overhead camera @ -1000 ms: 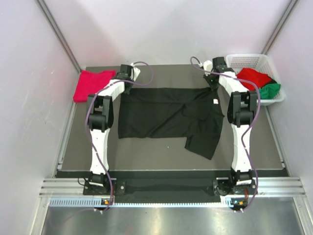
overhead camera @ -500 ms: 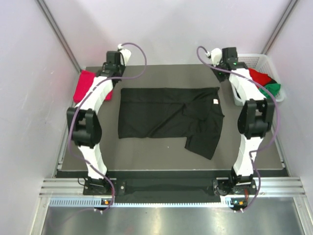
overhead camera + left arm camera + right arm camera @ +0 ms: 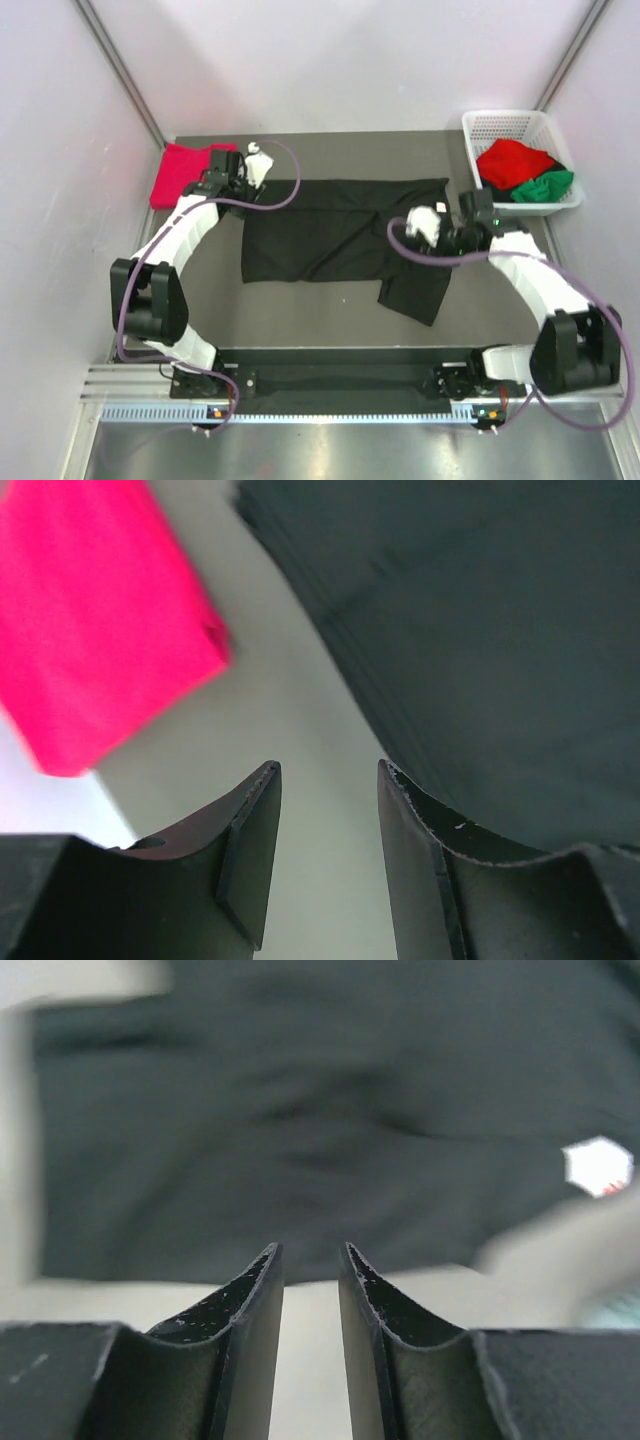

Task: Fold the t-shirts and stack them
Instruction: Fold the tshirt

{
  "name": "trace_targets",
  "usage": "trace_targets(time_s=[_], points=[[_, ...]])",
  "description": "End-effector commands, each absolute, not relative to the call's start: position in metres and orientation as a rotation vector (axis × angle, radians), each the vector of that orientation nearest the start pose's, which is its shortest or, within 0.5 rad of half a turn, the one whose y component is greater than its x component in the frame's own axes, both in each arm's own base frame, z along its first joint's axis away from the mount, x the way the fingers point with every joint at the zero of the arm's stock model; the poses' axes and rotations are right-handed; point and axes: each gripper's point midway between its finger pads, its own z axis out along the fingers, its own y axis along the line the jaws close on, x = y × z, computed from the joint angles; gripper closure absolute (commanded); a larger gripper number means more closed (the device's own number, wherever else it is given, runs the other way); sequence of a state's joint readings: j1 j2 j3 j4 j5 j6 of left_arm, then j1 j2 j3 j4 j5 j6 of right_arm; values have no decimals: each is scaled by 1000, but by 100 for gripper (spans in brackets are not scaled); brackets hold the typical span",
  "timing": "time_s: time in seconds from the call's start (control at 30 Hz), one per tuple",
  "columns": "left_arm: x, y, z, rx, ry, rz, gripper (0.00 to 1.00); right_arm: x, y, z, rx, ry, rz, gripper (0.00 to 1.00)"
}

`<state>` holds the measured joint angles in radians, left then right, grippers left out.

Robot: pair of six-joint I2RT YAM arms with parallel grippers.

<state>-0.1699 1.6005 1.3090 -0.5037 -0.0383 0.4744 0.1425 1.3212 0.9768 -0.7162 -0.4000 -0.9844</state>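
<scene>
The black t-shirt is lying in the middle of the dark table, spread flat and partly folded, and one part of it is sticking out toward the near edge on the right side. Its small white tag is showing at the right border of the right wrist view, a little blurred. The pink t-shirt is lying folded at the far left corner of the table, apart from the black one. A white basket is standing at the far right corner, and the red t-shirt and the green t-shirt are lying inside it, the green one on the nearer side.

The left gripper is hovering above the bare strip of table between the pink t-shirt and the far left corner of the black t-shirt. Its fingers are standing clearly apart and are holding nothing; only the table is showing between them.

The right gripper is hovering at the right side of the black t-shirt, with its tips just beside the edge of the cloth. Its fingers are leaving only a narrow gap, and nothing is sitting in this gap. Neither gripper is touching the table
</scene>
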Motion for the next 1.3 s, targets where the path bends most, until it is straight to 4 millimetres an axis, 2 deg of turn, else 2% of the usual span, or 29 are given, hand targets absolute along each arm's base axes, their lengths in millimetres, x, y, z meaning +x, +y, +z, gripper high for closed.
trace_targets(time_s=[0.0,0.03,0.07,0.1,0.13,0.2,0.33,0.4,0.53,0.7,0.93,1.13,1.27], points=[[406,-55,164,792,2208,133,51,245,115,115,-1749,1726,321,70],[404,-52,161,777,2215,149,51,227,115,100,-1796,1729,352,69],[404,-45,159,748,2229,192,51,213,116,94,-1837,1722,373,69],[403,-42,153,739,2238,210,51,202,122,94,-1915,1638,364,69],[402,-38,148,729,2254,234,51,186,121,81,-1963,1636,392,69],[403,-35,141,726,2266,254,51,165,124,68,-2048,1586,416,69],[411,-33,125,725,2308,271,52,136,125,45,-2195,1539,463,69],[416,-33,126,714,2312,279,53,128,121,33,-2256,1528,468,69],[422,-32,126,700,2314,284,53,133,119,24,-2292,1533,442,66],[422,-32,125,703,2314,294,53,144,119,22,-2303,1545,395,65],[420,-30,123,703,2321,303,53,141,110,18,-2345,1538,356,64],[418,-28,118,728,2322,320,53,140,107,22,-2333,1531,331,64],[420,-27,118,733,2321,321,53,141,109,32,-2298,1520,316,64]])
